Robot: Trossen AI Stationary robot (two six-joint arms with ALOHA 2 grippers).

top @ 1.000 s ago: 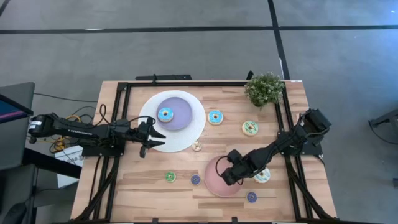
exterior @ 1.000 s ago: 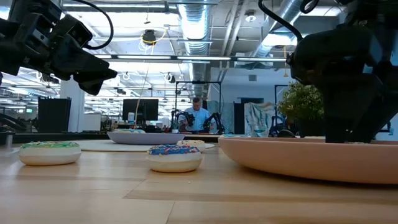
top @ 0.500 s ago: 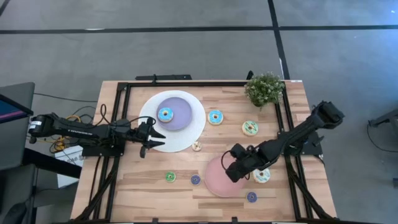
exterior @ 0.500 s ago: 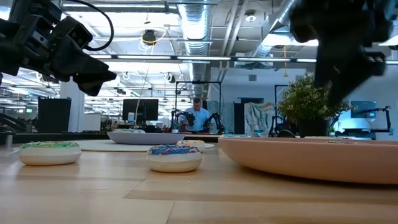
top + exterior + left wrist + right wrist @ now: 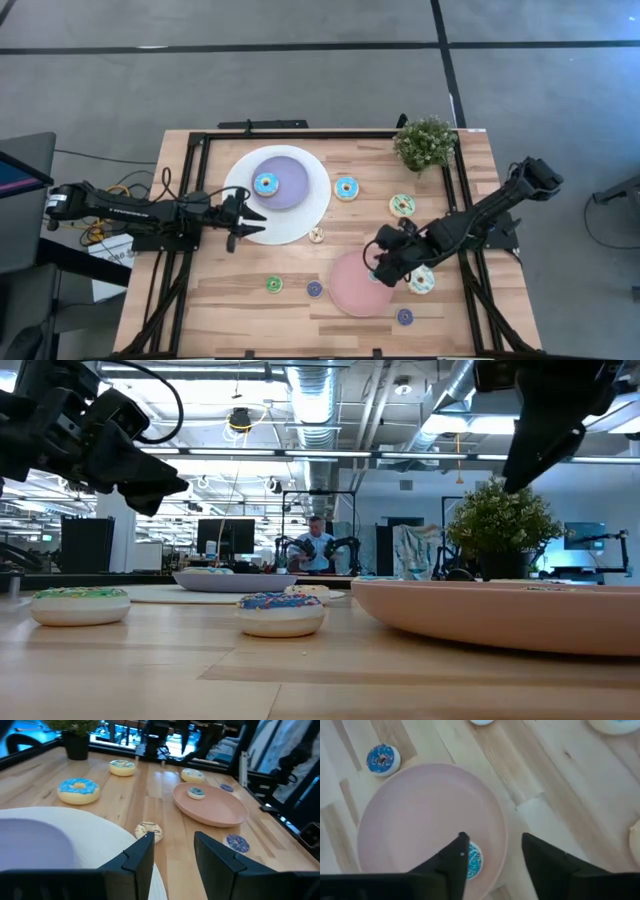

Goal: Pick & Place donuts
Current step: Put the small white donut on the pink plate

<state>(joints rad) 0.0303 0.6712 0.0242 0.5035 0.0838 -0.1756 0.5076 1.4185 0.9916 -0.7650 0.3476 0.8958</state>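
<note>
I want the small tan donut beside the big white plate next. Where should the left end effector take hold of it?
Grip the tan donut across its outer rim, coming from above. It lies flat on the table, right against the white plate edge, so the side toward the plate is not free. The left end effector is open just short of it; probably lower it so the fingers straddle the ring.

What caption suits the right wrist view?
Open right gripper above pink plate holding a teal mini donut; purple mini donut beside it.

pink plate (image 5: 415,805), teal sprinkled donut (image 5: 473,860)
</note>
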